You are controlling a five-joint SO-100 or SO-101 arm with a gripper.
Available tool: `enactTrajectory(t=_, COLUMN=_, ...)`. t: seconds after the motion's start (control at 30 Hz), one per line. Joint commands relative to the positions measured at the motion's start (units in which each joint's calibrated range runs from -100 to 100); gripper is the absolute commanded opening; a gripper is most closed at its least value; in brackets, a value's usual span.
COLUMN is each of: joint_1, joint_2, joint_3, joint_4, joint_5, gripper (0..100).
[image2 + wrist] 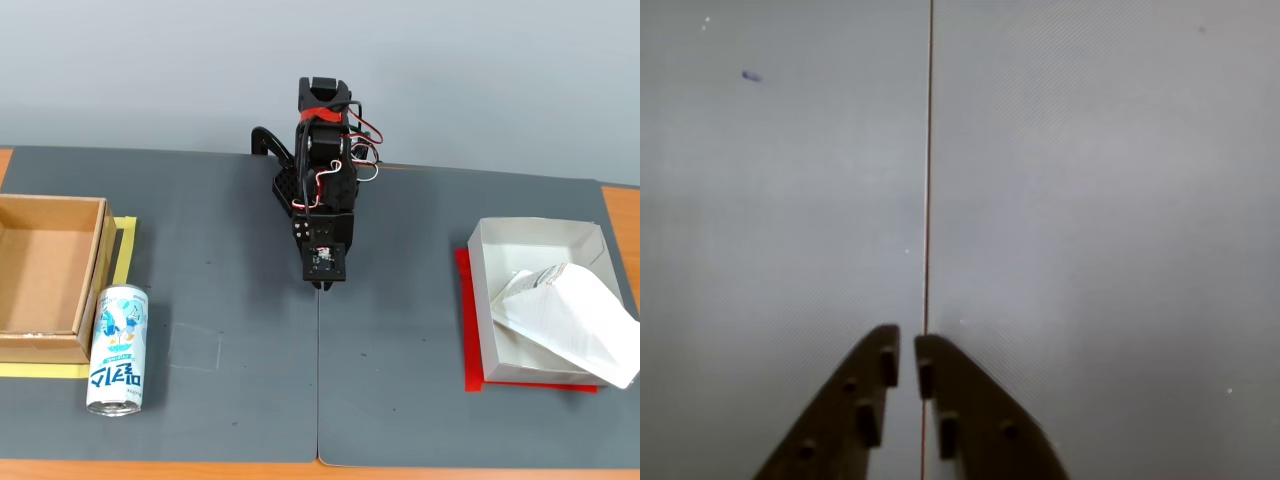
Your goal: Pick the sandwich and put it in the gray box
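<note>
Closed on nothing, the claw (907,350) enters the wrist view from the bottom edge, its two dark fingers (855,410) nearly touching at the tips, with only grey mat (1090,200) beneath. A thin reddish seam (929,150) between two mat sheets runs straight up from the tips to the top edge. Up and to the left of the claw sits a small dark speck (751,76) on the mat. In the fixed view, the claw (322,286) points down at the mat seam (318,380) near the middle of the desk (620,215), below the folded black arm (322,170) with its red and white wires. Well to the right of the claw lies the gray box (535,235) on a red sheet (466,330); the sandwich (565,320) rests in it, its far corner sticking out over the box's lower right wall. Well to the left of the claw stands a brown cardboard box (45,275) on yellow tape, and just beside that box lies a blue-and-white can (117,348) on its side.
</note>
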Motion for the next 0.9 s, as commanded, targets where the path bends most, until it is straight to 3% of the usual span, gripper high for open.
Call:
enactTrajectory(t=0.0, joint_1=-0.01, joint_2=-0.26, joint_3=-0.40, joint_4=-0.46, joint_5=-0.03, gripper=2)
enactTrajectory(t=0.87, joint_1=0.14, joint_2=-0.17, joint_3=-0.40, joint_4=-0.46, joint_5=-0.03, gripper=2)
